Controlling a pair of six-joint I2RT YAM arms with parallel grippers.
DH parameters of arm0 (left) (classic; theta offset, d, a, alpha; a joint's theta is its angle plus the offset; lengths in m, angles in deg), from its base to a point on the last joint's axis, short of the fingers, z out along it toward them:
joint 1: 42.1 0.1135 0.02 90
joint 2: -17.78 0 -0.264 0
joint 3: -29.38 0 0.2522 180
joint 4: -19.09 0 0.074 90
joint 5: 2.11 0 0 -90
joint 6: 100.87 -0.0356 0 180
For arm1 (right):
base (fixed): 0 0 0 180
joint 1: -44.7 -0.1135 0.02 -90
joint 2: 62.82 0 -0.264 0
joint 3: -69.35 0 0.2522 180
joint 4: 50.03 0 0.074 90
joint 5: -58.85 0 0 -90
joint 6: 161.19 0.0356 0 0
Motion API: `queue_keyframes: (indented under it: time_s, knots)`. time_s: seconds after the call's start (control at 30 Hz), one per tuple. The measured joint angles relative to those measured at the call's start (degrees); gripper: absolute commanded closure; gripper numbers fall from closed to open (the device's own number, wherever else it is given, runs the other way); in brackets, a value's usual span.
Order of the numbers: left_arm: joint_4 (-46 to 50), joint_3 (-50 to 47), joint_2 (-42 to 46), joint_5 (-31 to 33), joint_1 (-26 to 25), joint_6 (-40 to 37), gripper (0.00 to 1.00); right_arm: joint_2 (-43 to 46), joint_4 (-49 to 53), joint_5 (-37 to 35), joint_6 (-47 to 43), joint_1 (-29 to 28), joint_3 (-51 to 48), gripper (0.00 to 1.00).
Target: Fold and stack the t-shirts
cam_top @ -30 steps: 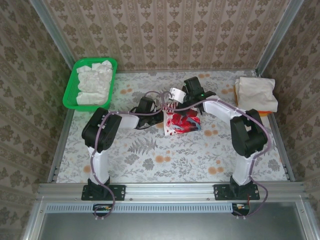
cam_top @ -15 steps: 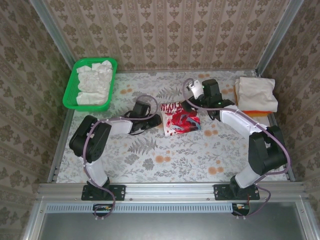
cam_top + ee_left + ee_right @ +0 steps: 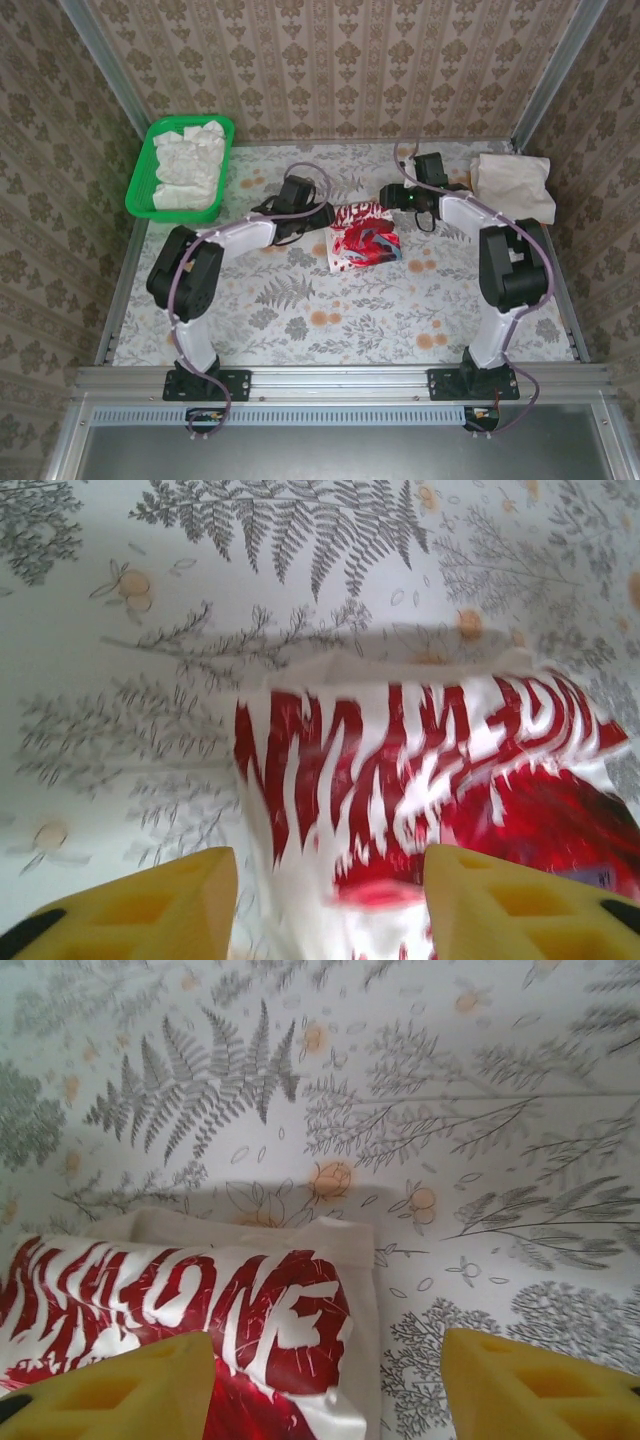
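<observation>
Printed t-shirt (image 3: 362, 240) folded flat on worktop (image 3: 300, 300). Left gripper (image 3: 328, 875) at its far-left corner, right gripper (image 3: 328, 1350) far-right; both jaws apart, empty.

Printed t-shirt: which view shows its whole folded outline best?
Top external: the whole printed t-shirt is in frame, folded flat. Left wrist crops it to red lettering; right wrist catches one folded corner.

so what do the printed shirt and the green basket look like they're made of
Printed t-shirt: soft cloth, probably cotton knit, matte; its folded edges lie in limp layers and the red graphic looks printed on. Green basket: likely moulded plastic, slightly glossy; uniform bright colour and a stiff, even rim.
</observation>
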Motion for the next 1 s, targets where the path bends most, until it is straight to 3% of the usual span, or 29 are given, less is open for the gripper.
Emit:
queue_keyframes:
  time_s: [0.1, 0.2, 0.37, 0.53, 0.73, 0.9, 1.0]
  knots:
    - [1.33, 3.78, -5.31, -0.33, 0.39, -0.37, 0.51, -4.52, 2.73, 1.44, 0.11, -0.04, 3.98, 0.44]
    - [2.89, 5.25, -9.22, -0.81, 0.7, -0.59, 0.54, -8.5, 6.03, 1.25, 0.42, -0.07, 7.82, 0.55]
    - [3.23, 7.04, -10.69, -1.68, 1.4, -0.79, 0.55, -12.68, 10.54, -1.84, 2.38, 0.02, 12.04, 0.61]
    - [3.19, 7.52, -11.1, -3.21, 1.68, -1.2, 0.38, -13.75, 12.44, -3.19, 3.63, 0.13, 13.09, 0.63]
    - [2.84, 7.72, -10.45, -4.46, 1.16, -1.86, 0.18, -7.3, 8.94, -3.58, 5.62, 0.24, 6.1, 0.23]
    - [4.15, 6.86, -8.5, -3.02, 0.57, -2.86, 0.08, 3.3, 4.37, -1.01, 7.63, 1.79, -1.51, 0.09]
    - [5.86, 6.86, -6.88, -2.34, -0.2, -3.15, 0.15, 6.23, 2.4, 2.75, 9.01, 3.1, -4.28, 0.08]
